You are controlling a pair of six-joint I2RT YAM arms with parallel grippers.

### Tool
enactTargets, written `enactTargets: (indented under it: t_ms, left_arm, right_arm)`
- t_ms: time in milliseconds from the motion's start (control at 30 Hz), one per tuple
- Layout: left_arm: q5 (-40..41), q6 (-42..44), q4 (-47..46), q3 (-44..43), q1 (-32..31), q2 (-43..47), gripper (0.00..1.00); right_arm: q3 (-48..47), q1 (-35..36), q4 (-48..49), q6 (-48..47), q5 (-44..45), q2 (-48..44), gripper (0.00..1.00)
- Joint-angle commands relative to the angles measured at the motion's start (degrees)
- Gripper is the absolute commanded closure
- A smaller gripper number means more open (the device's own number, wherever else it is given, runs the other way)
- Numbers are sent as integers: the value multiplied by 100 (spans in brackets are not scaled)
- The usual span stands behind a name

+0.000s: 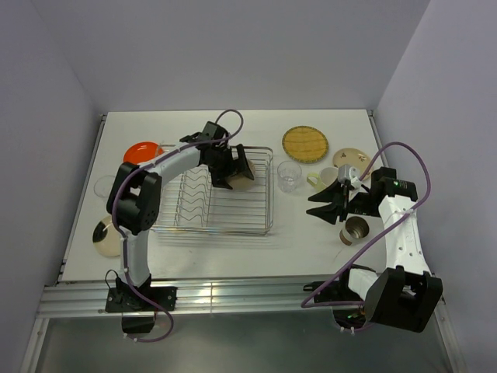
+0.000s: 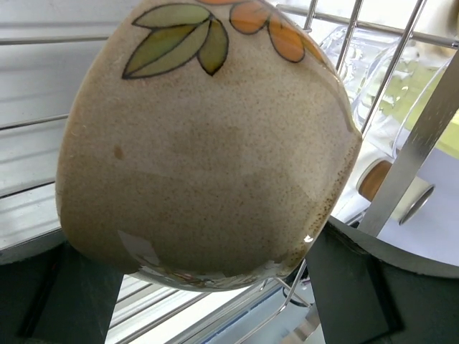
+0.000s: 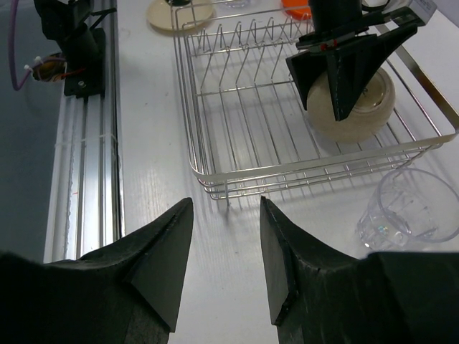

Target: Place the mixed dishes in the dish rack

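Note:
The silver wire dish rack stands mid-table. My left gripper is open around the beige bowl with a leaf pattern, at the rack's far right end. The bowl fills the left wrist view, with a finger at each side. In the right wrist view the bowl sits low inside the rack. My right gripper is open and empty over bare table right of the rack, as its wrist view shows. A clear plastic cup stands beside the rack.
An orange plate and a cream plate lie left of the rack. A yellow woven plate, a tan plate, a pale green mug and a brown metallic cup are on the right. Walls close in on three sides.

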State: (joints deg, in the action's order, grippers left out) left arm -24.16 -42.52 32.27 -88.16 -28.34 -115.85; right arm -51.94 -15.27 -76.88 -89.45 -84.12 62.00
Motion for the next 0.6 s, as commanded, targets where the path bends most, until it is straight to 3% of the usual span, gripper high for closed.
enactTargets:
  t_ms: [0, 267, 567]
  left_arm:
    - [-272, 236, 87, -26, -14, -95, 1]
    - [-1309, 552, -107, -87, -5, -113, 1]
    - [-1372, 578, -46, 123, -5, -34, 1]
  right_arm:
    - [-18, -29, -582, -125, -492, -12, 50]
    - [18, -29, -582, -125, -448, -56, 50]
    - [17, -29, -582, -134, -448, -56, 50]
